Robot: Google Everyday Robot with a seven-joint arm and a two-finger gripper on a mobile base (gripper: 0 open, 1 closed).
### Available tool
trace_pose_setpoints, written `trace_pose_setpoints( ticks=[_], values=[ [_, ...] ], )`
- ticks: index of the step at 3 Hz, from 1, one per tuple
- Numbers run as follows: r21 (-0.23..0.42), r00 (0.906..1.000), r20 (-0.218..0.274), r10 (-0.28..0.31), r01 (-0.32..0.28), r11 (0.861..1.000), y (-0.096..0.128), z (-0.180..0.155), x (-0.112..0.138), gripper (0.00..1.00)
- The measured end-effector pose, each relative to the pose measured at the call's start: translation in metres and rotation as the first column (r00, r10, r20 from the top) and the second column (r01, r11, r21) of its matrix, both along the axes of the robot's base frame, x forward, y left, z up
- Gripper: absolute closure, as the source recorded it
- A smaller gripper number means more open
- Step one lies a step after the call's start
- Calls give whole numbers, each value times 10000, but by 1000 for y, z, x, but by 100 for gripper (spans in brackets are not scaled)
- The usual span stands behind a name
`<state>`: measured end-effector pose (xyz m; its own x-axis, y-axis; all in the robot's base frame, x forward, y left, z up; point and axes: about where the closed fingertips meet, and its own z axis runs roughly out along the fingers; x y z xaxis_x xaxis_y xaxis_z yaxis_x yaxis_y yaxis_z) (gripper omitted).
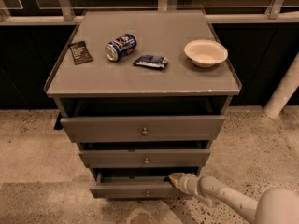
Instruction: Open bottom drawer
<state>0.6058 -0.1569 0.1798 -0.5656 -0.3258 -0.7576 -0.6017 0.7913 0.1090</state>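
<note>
Bottom drawer [131, 189] is the lowest of three in the grey cabinet [140, 80], close to the speckled floor [32, 157]. It stands pulled out a little, with a dark gap above its flat front, and its small round knob [147, 193] sits in the middle of the front. The gripper [176, 178] is at the top edge of this front, near the right end, and the white arm [224, 197] reaches in from the lower right corner. Whether the gripper is closed or spread cannot be told.

Above it, the middle drawer [145, 158] and the top drawer [142, 127] are also slightly out. On the cabinet top lie a dark packet [80, 52], a can [120, 46] on its side, a blue packet [150, 61] and a pale bowl [205, 52] at the right.
</note>
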Motion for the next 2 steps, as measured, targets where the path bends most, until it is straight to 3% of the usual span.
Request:
trace_pose_setpoints(
  ticks=[2],
  values=[
    [693,9908,-1304,366,-277,9972,-17,-1,-53,100]
  ],
)
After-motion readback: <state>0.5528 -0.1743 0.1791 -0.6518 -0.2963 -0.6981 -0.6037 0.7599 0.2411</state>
